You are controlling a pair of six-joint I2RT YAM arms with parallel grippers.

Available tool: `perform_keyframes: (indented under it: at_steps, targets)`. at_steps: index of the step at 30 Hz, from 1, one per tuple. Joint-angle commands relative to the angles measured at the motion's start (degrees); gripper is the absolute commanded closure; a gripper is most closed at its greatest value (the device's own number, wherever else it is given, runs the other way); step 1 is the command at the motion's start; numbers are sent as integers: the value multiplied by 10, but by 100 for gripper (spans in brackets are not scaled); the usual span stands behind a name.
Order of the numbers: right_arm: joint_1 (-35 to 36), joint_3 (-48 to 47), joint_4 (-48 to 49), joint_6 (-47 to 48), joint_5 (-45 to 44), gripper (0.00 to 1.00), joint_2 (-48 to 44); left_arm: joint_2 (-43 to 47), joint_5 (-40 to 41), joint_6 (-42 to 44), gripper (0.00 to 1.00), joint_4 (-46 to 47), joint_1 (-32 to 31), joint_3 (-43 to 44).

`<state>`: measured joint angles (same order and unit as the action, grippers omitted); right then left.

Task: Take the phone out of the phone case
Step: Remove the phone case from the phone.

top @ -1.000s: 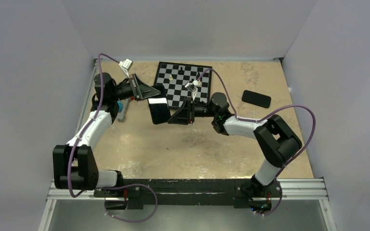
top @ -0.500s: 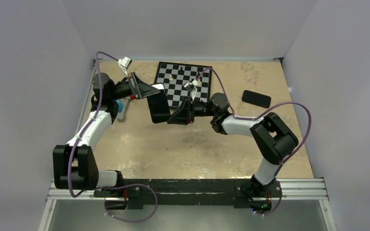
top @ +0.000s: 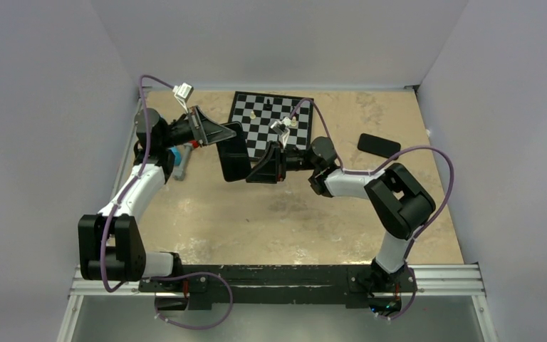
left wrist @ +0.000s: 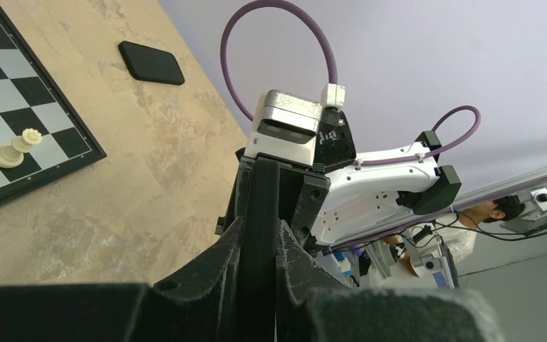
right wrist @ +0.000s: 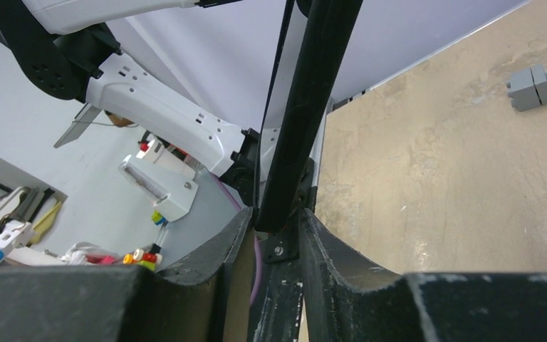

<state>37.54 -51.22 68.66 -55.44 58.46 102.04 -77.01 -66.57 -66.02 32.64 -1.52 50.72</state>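
A black phone in its phone case (top: 234, 154) hangs above the table in front of the chessboard, held between both arms. I cannot tell phone from case. My left gripper (top: 222, 137) is shut on its upper left end. In the left wrist view the slab (left wrist: 262, 189) runs edge-on between the fingers (left wrist: 231, 242) of that gripper (left wrist: 260, 226). My right gripper (top: 255, 173) is closing on the lower right end. Its wrist view shows the slab (right wrist: 312, 92) rising from that gripper (right wrist: 276, 217), with a thin strip (right wrist: 274, 121) standing slightly off along its left side.
A chessboard (top: 271, 122) with a few pieces lies at the back centre. A second flat black slab (top: 379, 146) (left wrist: 151, 63) rests on the table to the right. A blue and grey tool (top: 178, 161) (right wrist: 534, 84) lies at the left. White walls enclose the table.
The held slab has tilted and risen slightly toward the left gripper, and the bright glare on its face is gone. The right arm's elbow has drawn inward. The right jaws narrowed a little.
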Motion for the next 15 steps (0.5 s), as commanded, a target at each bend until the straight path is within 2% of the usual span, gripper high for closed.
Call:
perform_keyframes:
  at_steps: [1,5,8,12,15]
  targets:
    - [1,-25,26,6,1,73,9,21,-12,-40,100,51,1,3]
    - [2,-21,15,34,-8,99,4,22,-14,-52,100,55,-1,1]
    - [2,-14,-26,117,-11,100,-18,23,-13,-109,100,84,-7,-10]
    - [14,-12,-62,216,-10,100,-51,9,23,-245,100,224,-13,-75]
    - [27,-22,-97,277,-15,100,-72,-32,39,-381,100,370,-14,-103]
